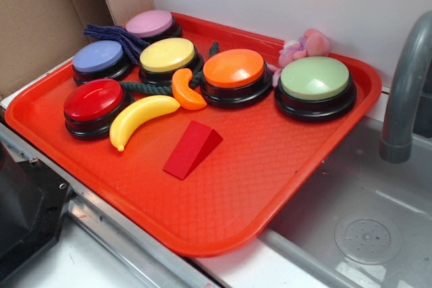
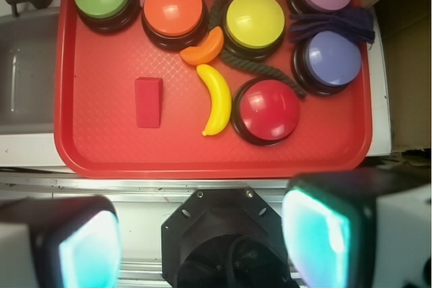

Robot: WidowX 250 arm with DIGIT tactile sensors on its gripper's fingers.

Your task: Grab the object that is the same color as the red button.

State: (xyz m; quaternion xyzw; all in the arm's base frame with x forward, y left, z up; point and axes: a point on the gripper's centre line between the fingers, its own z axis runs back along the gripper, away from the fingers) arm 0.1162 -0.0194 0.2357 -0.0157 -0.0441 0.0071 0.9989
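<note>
The red wedge block (image 1: 192, 149) lies on the red-orange tray (image 1: 283, 166) near its middle; it also shows in the wrist view (image 2: 148, 102). The red button (image 1: 94, 101) sits at the tray's front left, and in the wrist view (image 2: 268, 109) it is right of the yellow banana (image 2: 217, 99). My gripper (image 2: 202, 241) is open and empty, high above and in front of the tray's near edge, over the black robot base (image 2: 226, 234). The gripper does not show in the exterior view.
Orange (image 1: 233, 69), green (image 1: 314, 79), yellow (image 1: 167, 55), blue (image 1: 98, 57) and pink (image 1: 150, 23) buttons stand on the tray. A banana (image 1: 140, 117), orange slice (image 1: 186, 90), dark rope (image 2: 253, 67) and purple cloth (image 1: 116, 35) lie among them. A sink (image 1: 364, 220) and faucet (image 1: 405, 92) are right.
</note>
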